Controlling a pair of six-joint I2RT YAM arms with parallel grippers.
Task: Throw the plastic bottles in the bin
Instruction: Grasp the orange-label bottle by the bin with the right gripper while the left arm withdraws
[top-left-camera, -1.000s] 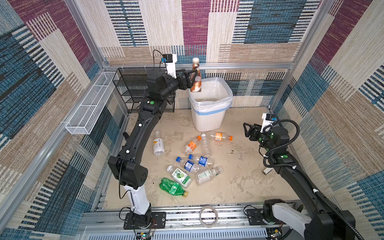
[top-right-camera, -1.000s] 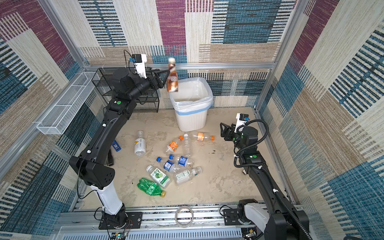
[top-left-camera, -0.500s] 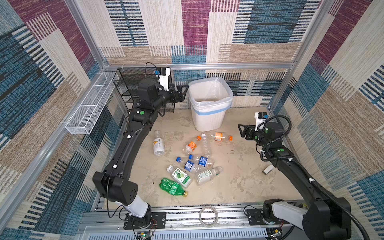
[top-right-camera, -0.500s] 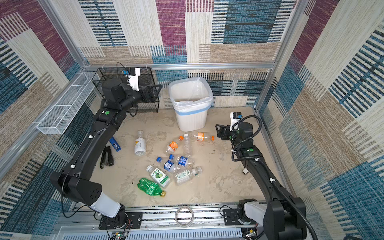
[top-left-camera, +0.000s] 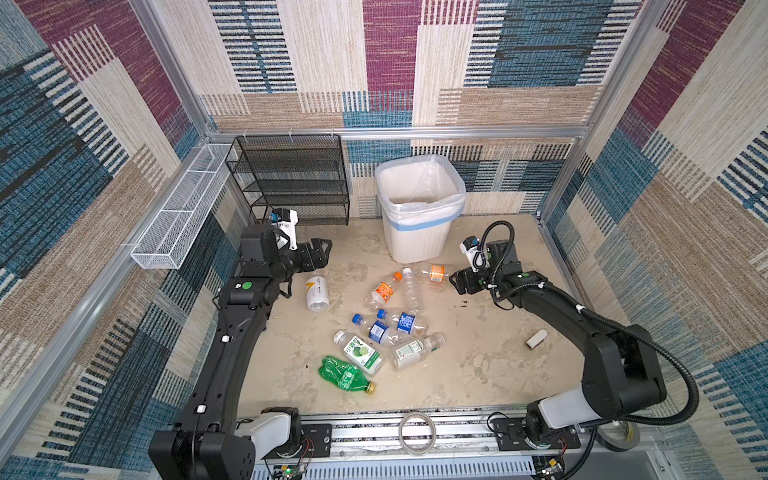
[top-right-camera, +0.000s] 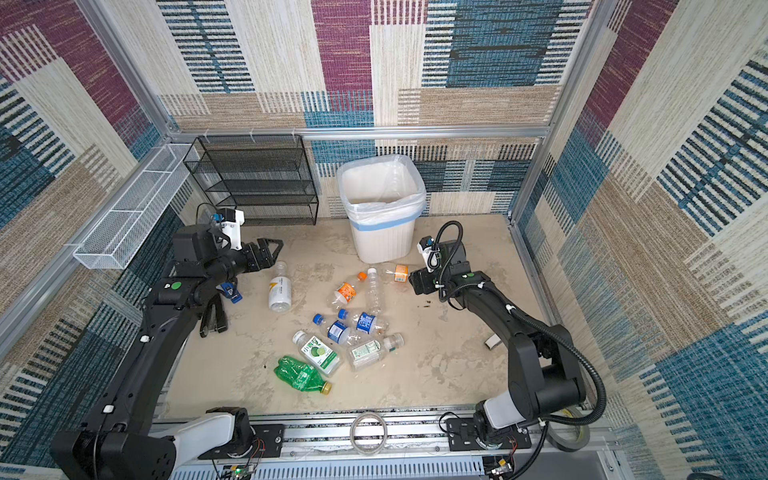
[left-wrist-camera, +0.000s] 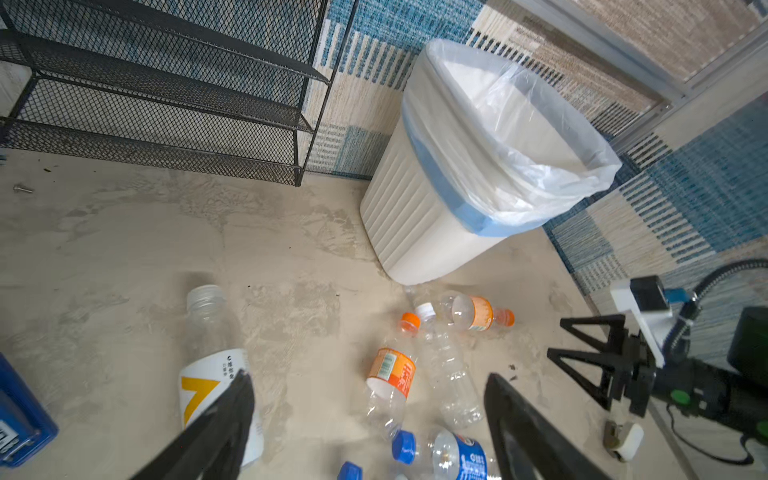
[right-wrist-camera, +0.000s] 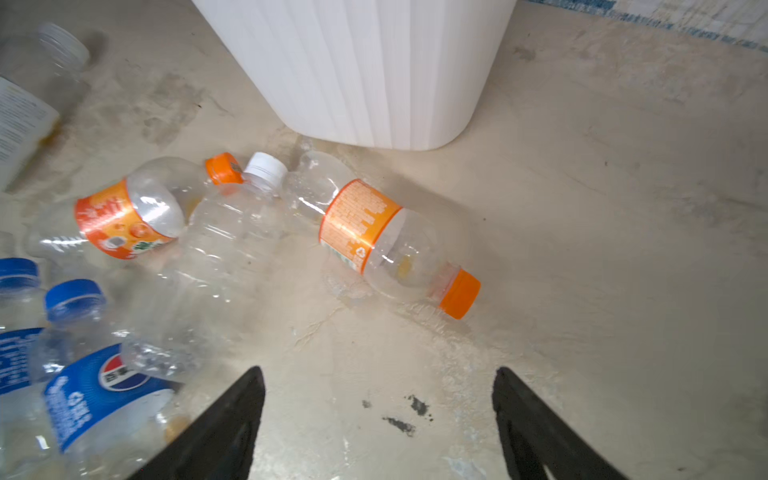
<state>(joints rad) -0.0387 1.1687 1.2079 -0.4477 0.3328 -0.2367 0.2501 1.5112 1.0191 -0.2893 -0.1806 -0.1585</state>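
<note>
We see the bin (top-left-camera: 415, 237) standing upright at the back of the surface (top-left-camera: 478, 353), just beside the black mesh rack (top-left-camera: 291, 183). Its bag is folded over the rim. The bottles (top-left-camera: 379, 331) lie scattered on the surface in front of the bin, and none is held.

Nearest the bin, an orange-labelled bottle (right-wrist-camera: 361, 226) lies on its side with its cap towards the right fingers (right-wrist-camera: 224, 432). Those fingers are spread apart with nothing between them, low and near that bottle but not touching it.

A white-labelled bottle (top-left-camera: 318, 291) lies apart on the left of the scatter. The left fingers (left-wrist-camera: 224, 419) hang above the surface close to it, also spread apart and empty. A crushed green bottle (top-left-camera: 343, 374) lies closest to the front rail.
</note>
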